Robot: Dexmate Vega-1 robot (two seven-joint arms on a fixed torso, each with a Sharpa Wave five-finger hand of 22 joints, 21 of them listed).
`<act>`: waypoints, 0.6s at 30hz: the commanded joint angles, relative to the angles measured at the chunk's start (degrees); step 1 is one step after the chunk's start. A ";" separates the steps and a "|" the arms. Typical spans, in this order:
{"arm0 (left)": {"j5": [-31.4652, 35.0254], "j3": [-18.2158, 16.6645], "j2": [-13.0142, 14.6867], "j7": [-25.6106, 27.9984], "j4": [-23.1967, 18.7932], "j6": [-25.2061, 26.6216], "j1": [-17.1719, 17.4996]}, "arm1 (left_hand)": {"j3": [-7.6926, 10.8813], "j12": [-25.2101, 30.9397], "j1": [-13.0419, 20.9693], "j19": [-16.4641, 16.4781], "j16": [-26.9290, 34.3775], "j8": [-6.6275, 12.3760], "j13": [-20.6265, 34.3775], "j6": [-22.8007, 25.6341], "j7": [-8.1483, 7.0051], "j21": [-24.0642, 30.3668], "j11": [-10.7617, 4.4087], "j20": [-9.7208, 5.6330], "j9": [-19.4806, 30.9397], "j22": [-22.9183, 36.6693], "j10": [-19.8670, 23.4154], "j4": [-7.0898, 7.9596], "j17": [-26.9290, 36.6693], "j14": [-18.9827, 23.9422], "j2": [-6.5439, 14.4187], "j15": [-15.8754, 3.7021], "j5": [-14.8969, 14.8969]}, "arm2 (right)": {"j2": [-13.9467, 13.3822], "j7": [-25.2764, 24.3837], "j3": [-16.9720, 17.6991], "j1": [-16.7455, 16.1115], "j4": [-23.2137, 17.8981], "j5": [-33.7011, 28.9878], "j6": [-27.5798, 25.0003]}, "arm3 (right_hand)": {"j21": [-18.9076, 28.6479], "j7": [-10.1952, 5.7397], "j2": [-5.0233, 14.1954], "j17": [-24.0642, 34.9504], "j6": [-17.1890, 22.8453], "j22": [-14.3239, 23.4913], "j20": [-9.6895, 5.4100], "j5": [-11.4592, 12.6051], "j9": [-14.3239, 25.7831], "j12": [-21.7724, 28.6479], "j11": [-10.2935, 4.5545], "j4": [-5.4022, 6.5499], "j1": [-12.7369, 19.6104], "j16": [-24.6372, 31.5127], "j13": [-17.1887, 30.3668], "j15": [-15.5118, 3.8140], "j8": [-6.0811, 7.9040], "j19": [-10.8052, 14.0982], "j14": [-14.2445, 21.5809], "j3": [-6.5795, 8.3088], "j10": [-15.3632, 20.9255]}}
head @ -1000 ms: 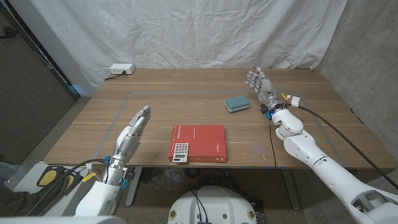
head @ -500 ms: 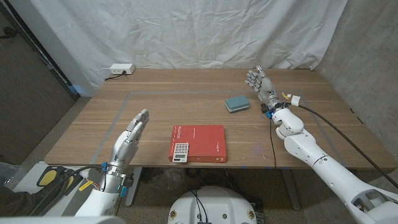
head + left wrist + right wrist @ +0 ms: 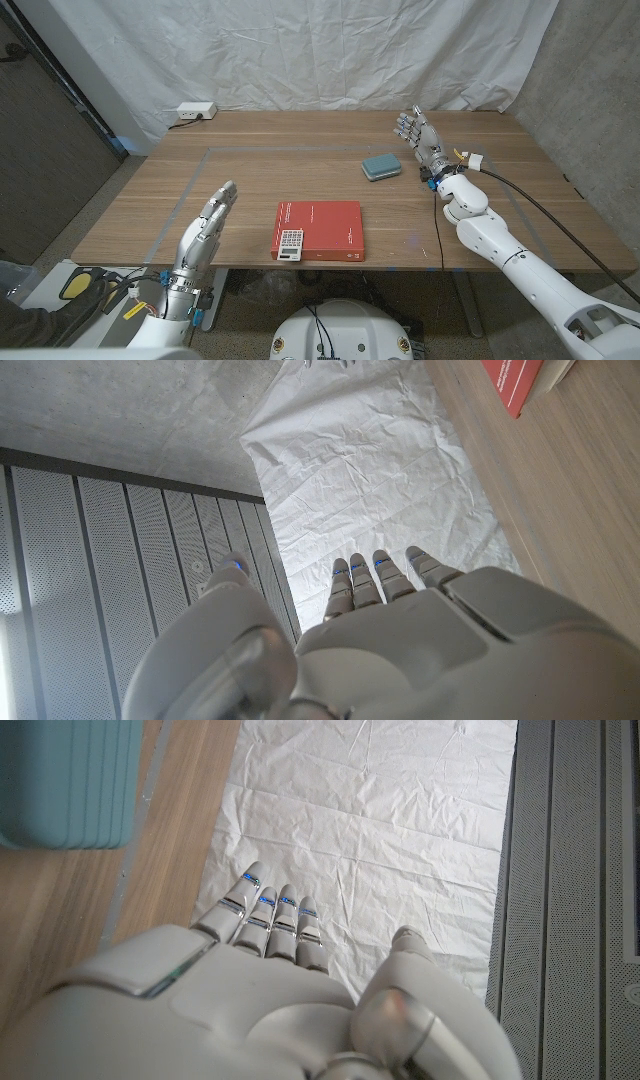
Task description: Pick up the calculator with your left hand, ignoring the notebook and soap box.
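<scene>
Calculator lies on notebook's lower-left corner, frame centre-bottom. Soap box up and right of notebook. Power strip upper left, table's far edge.

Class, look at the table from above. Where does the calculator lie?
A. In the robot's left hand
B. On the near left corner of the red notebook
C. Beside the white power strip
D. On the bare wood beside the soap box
B. The calculator lies on the red notebook's near left corner.
</scene>
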 commanded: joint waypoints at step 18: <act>6.29 -2.07 -5.91 1.25 0.75 -3.92 4.70 | 0.12 -0.03 2.00 0.77 0.14 0.04 0.17 1.52 0.01 0.31 -0.19 -3.18 0.27 0.14 1.34 -1.15 0.17 1.26 0.02 -0.29 0.08 | 0.04 -0.20 0.30 -1.47 -1.39 0.28 0.96 | -0.48 -0.07 0.16 0.32 0.31 0.07 -0.28 -0.29 0.26 -0.01 0.00 -0.34 0.52 -0.13 0.30 0.21 -0.11 0.91 0.58 0.16 0.55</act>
